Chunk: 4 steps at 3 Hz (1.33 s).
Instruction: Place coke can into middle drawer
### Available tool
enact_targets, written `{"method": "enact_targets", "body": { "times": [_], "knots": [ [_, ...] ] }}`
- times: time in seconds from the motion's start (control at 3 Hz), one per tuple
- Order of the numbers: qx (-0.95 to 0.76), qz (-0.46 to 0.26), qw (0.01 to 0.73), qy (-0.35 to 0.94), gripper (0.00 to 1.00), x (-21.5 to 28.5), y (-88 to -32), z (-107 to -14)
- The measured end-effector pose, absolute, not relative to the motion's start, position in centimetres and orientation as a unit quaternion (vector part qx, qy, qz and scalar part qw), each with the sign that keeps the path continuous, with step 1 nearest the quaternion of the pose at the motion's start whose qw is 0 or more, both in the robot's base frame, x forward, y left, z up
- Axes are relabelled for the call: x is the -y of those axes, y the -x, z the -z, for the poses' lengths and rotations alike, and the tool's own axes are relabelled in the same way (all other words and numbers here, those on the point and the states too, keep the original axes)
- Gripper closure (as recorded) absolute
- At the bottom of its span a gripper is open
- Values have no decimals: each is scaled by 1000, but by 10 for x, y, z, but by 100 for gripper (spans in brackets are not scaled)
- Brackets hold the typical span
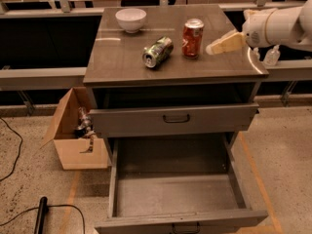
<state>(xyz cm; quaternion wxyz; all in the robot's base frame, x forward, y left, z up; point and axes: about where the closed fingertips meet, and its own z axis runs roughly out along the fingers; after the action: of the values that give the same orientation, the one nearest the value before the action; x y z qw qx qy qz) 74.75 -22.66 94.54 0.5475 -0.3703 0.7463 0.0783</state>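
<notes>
The coke can [193, 38] is red with a silver top and stands upright on the cabinet top [117, 62], right of centre. The gripper [222, 44] hangs over the right part of the cabinet top, just right of the can and at about its height, apart from it and holding nothing. Its white arm [280, 26] comes in from the right edge. The middle drawer [170, 191] is pulled far out at the bottom of the view, and its grey floor is bare. Above it, the top drawer [176, 118] with a dark handle stands only slightly out.
A green-and-silver can [157, 51] lies on its side left of the coke can. A white bowl [130, 19] stands at the back left. An open cardboard box [78, 138] sits on the floor left of the cabinet. A small bottle [271, 56] stands behind the right edge. A black cable [41, 213] lies at the lower left.
</notes>
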Motion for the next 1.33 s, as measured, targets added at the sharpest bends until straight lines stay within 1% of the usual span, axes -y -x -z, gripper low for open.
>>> {"method": "enact_targets", "body": {
  "times": [0.67, 1.0, 1.33],
  "knots": [
    [-738, -146, 556, 354, 0, 172, -787, -885],
    [-728, -163, 565, 352, 0, 152, -809, -874],
    [-718, -164, 578, 352, 0, 143, -831, -874]
  ]
}}
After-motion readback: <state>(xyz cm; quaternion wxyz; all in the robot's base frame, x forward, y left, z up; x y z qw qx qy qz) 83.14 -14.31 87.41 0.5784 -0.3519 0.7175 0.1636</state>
